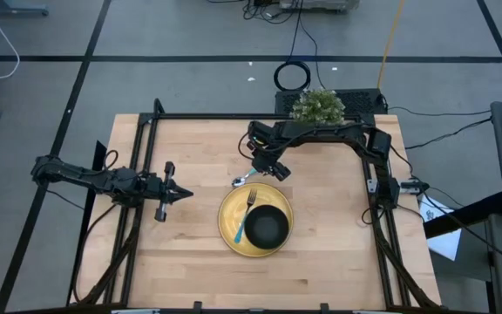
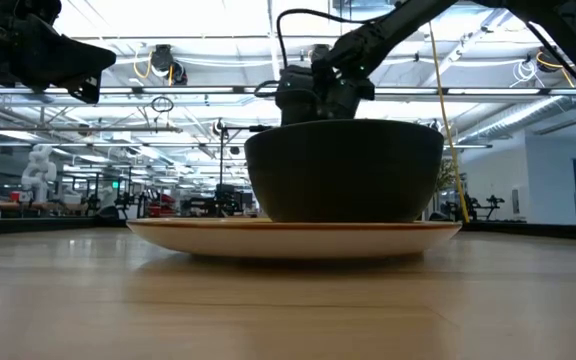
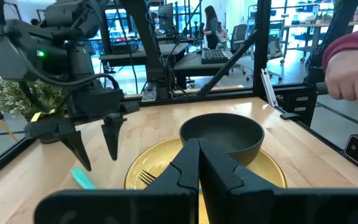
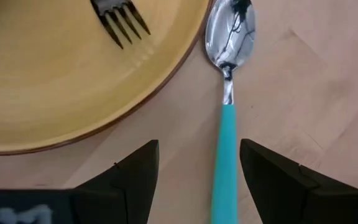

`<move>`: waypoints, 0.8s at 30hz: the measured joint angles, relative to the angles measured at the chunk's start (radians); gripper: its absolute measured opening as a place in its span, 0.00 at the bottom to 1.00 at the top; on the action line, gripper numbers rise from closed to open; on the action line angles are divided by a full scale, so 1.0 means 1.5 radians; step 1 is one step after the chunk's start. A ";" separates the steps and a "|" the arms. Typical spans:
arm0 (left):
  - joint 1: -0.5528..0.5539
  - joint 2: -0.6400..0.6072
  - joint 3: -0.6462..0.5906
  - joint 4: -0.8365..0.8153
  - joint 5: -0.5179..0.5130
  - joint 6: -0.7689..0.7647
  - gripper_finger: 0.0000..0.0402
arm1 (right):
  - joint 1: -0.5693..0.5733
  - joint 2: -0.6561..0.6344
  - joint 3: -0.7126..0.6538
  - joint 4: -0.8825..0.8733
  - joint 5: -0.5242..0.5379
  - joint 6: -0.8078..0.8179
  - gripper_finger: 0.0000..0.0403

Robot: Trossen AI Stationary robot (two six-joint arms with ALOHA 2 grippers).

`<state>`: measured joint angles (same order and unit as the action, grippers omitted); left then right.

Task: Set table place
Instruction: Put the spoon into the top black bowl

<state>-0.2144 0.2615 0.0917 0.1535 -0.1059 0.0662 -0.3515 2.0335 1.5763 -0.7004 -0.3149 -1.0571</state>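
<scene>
The yellow plate [image 1: 234,205] lies on the wooden table [image 1: 181,262] near the middle. A black bowl [image 1: 268,227] stands on it, and a fork with a teal handle [image 1: 244,218] lies on it beside the bowl. A spoon with a teal handle [image 4: 224,162] lies on the table by the plate's far left rim [image 4: 166,81], bowl end [image 4: 230,31] next to the rim. My right gripper [image 4: 199,146] is open above the spoon, one finger on either side of the handle, not touching. My left gripper [image 3: 199,168] is shut and empty, to the plate's left [image 1: 177,194].
A small green plant [image 1: 318,106] stands at the table's far edge, behind my right arm. Black rails [image 1: 146,148] run along the table's sides. A person's hand [image 3: 353,68] shows beyond the table's right side in the left wrist view.
</scene>
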 joint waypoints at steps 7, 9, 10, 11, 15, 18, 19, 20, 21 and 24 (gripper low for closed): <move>0.000 0.000 0.000 0.000 0.000 0.000 0.02 | -0.006 -0.001 -0.015 0.049 0.000 0.012 0.53; 0.000 0.000 0.000 0.000 0.000 0.000 0.02 | -0.007 -0.001 -0.015 0.048 0.000 0.011 0.53; 0.000 0.000 0.000 0.000 0.000 0.000 0.02 | -0.007 -0.001 -0.015 0.046 0.000 0.010 0.53; 0.000 0.000 0.000 0.000 0.000 0.000 0.02 | -0.006 -0.001 -0.015 0.046 0.000 0.007 0.53; 0.000 0.000 0.000 0.000 0.000 0.000 0.02 | -0.006 -0.001 -0.015 0.064 -0.002 0.002 0.53; 0.000 0.000 0.000 0.002 0.000 0.000 0.02 | -0.009 -0.001 -0.016 0.064 -0.012 0.013 0.53; 0.000 0.000 0.000 0.004 0.000 0.000 0.02 | -0.009 -0.001 -0.020 0.069 -0.019 0.015 0.53; 0.000 0.000 0.000 0.006 0.000 0.000 0.02 | -0.009 -0.001 -0.026 0.073 -0.020 0.015 0.53; 0.000 0.000 0.000 0.007 0.000 0.000 0.02 | -0.010 -0.001 -0.031 0.077 -0.019 0.016 0.53; 0.000 0.000 0.000 0.008 0.000 -0.001 0.02 | -0.010 -0.001 -0.041 0.085 -0.019 0.016 0.53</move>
<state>-0.2142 0.2615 0.0917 0.1661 -0.1062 0.0654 -0.3668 2.0315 1.5143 -0.5734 -0.3431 -1.0328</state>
